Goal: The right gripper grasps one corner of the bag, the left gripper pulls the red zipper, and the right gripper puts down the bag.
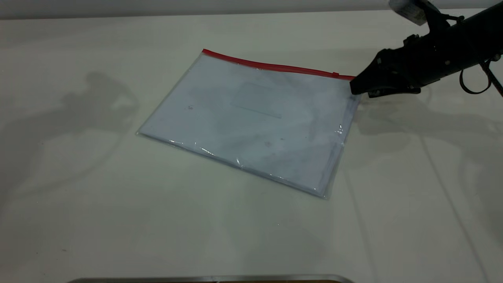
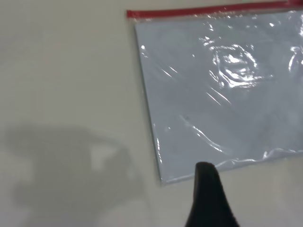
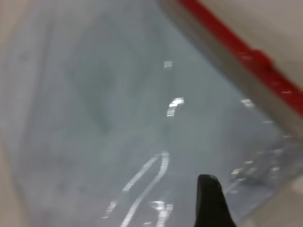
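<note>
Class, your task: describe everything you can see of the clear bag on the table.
The bag is a flat, rectangular pouch of clear, glossy plastic with white paper inside and a faint rectangular pocket. A red zipper runs along its far edge, with the slider near the right end. It lies flat and askew on the white table. The right gripper is at its far right corner.

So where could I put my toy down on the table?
Bare table lies all along the near side and left of the bag. It is crowded at the bag's far right corner, where the right gripper sits by the red zipper.
</note>
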Robot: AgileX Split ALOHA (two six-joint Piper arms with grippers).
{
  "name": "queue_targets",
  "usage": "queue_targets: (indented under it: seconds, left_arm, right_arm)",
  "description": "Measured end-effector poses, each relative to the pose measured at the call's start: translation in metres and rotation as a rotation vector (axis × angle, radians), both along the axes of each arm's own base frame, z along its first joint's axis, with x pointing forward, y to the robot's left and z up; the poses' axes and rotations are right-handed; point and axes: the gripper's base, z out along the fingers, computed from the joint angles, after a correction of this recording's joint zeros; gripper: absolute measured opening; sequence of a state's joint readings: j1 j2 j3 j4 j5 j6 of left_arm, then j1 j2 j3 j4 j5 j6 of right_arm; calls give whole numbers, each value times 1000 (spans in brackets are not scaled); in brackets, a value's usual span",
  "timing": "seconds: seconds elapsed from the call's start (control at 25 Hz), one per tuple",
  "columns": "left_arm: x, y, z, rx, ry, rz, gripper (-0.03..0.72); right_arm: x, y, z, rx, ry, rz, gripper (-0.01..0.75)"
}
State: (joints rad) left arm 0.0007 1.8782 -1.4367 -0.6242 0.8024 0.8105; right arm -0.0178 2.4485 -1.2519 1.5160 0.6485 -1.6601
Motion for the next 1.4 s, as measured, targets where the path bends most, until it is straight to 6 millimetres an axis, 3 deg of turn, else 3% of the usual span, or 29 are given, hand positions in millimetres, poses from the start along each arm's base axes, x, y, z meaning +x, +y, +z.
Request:
queue_targets:
  seconds: [0.52, 1.0, 1.16, 1.4]
  left_arm:
    - [1, 0, 0, 6, -15, -4, 544]
    - [1, 0, 1, 12, -30, -20, 544]
    - [2, 0, 1, 12, -32, -18, 544]
    - [2, 0, 0, 12, -31, -22, 544]
  right_arm:
    - [8, 0, -19, -9, -6, 33, 502]
    - [12, 11, -28, 146, -11, 72, 493]
    - [13, 12, -26, 162, -34, 96, 398]
    - [12, 15, -22, 198, -65, 137, 64]
